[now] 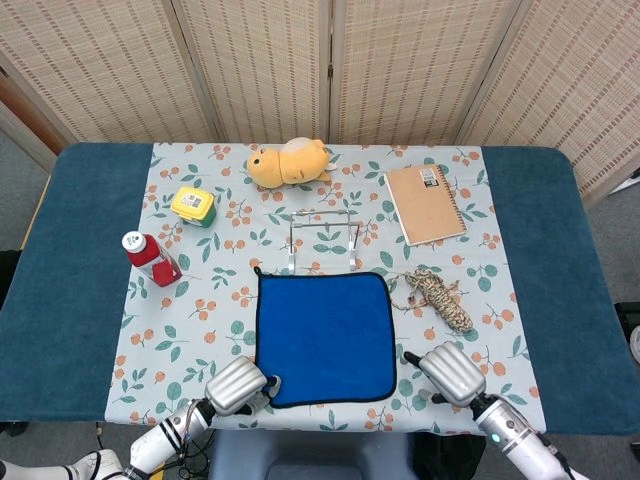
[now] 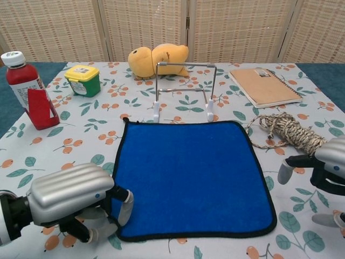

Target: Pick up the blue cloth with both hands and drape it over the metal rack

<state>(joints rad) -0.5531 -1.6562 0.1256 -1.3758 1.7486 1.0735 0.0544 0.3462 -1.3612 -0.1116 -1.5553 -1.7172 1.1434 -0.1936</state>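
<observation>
Floral tablecloth (image 1: 200,320) on blue table (image 1: 70,300), woven screens (image 1: 260,60) behind

We found no legible text in either view. The notebook (image 2: 266,86) carried a small white sticker near its top edge, its print too small to read. The yellow-lidded green jar (image 2: 82,80) and the red bottle (image 2: 28,90) bore labels, but we could resolve no characters on either.
</observation>
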